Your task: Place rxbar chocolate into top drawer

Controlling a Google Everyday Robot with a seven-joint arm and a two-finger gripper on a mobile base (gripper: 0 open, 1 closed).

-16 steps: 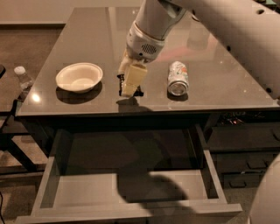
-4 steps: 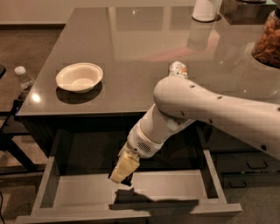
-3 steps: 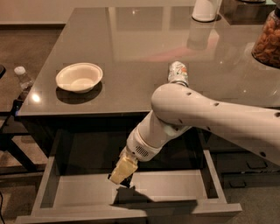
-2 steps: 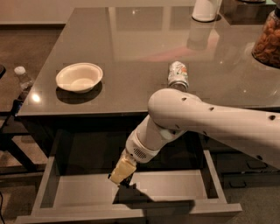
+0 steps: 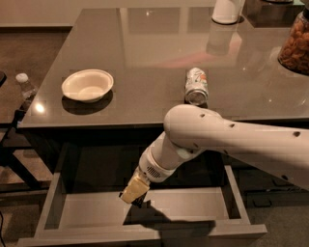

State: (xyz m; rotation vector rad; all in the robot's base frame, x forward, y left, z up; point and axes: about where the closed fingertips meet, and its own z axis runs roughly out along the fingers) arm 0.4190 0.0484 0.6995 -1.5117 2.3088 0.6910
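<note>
Count on the table (image 5: 145,43): one pale bowl (image 5: 87,85) sitting upright near the left front, one silver-green can (image 5: 196,85) lying on its side near the front edge, one white container (image 5: 227,9) standing at the far edge, and one jar (image 5: 295,42) of brown snacks showing partly at the right. One capped water bottle (image 5: 25,86) is standing off the table's left side. Bowl and can are lying well apart.

One top drawer (image 5: 193,205) is standing pulled out below the table front, its pale bottom showing.

One arm (image 5: 231,142) is entering from the right, running across the table's front edge, bending at a rounded elbow below the can and angling down and left into the drawer opening. The gripper (image 5: 133,192) is hanging over the left-middle of the drawer bottom, fingers pointing down-left, and is casting a shadow on the drawer bottom beneath.

One rxbar chocolate (image 5: 138,202): the fingers are clamping it, with only a dark sliver showing at their tips, just above the drawer bottom. Whether it is touching the bottom, I cannot tell.
</note>
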